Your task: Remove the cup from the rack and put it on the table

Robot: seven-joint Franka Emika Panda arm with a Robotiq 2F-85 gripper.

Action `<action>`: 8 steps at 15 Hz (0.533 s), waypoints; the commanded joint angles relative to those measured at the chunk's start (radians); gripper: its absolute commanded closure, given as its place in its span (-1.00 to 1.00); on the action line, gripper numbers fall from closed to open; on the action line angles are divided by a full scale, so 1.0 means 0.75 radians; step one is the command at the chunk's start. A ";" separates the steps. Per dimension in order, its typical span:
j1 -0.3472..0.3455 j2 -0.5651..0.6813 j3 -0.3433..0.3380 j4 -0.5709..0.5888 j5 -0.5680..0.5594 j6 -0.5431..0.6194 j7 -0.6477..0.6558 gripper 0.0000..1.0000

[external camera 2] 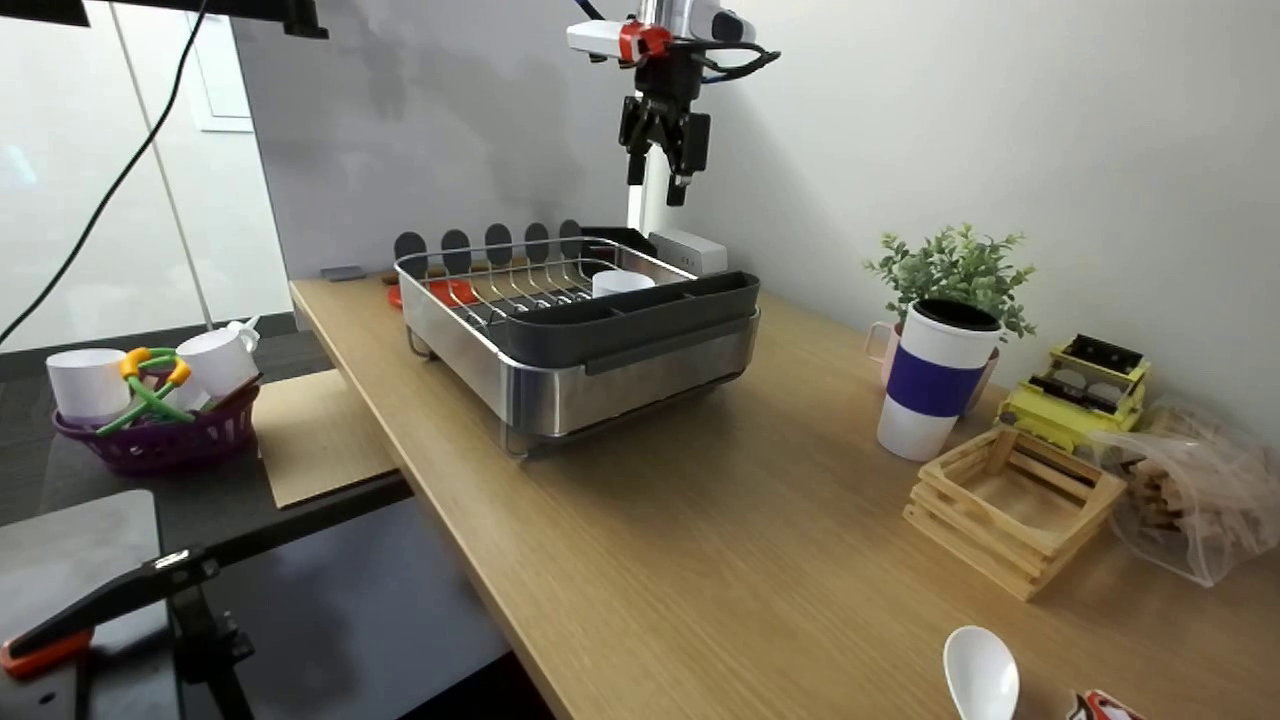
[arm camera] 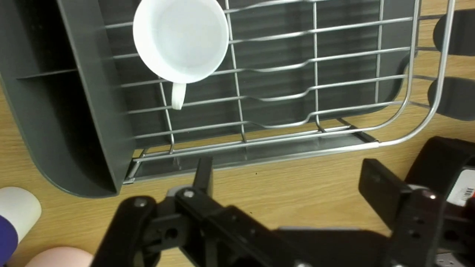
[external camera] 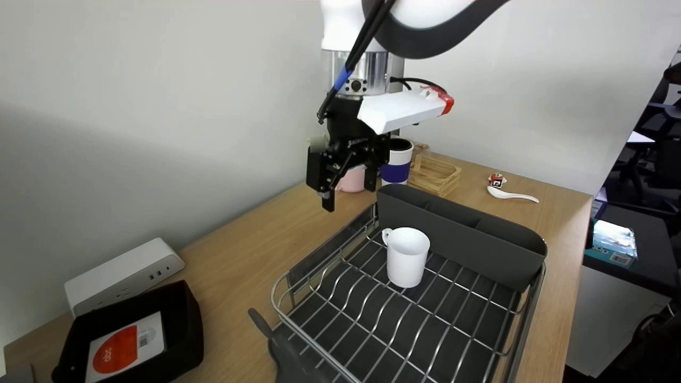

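One cup [external camera: 405, 266] stands in the rack [external camera: 409, 319]; over the worktop [external camera: 250, 252], toward its wall edge, we see the pincer [external camera: 349, 194] spread.

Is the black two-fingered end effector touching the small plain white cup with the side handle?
Apart. The wrist view settles it: the end effector stands open, and part of the grey metal-wire rack shows between it and the cup.

The gripper [external camera 2: 657, 181] points down, fingers [arm camera: 382, 193] parted wide, the wrist [external camera: 356, 74] seemingly near upright.
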 commanded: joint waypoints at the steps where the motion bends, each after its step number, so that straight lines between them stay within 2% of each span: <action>1: 0.021 -0.080 -0.035 -0.146 0.011 0.065 0.045 -1.00; 8: 0.034 -0.136 -0.068 -0.230 -0.045 0.028 0.060 -1.00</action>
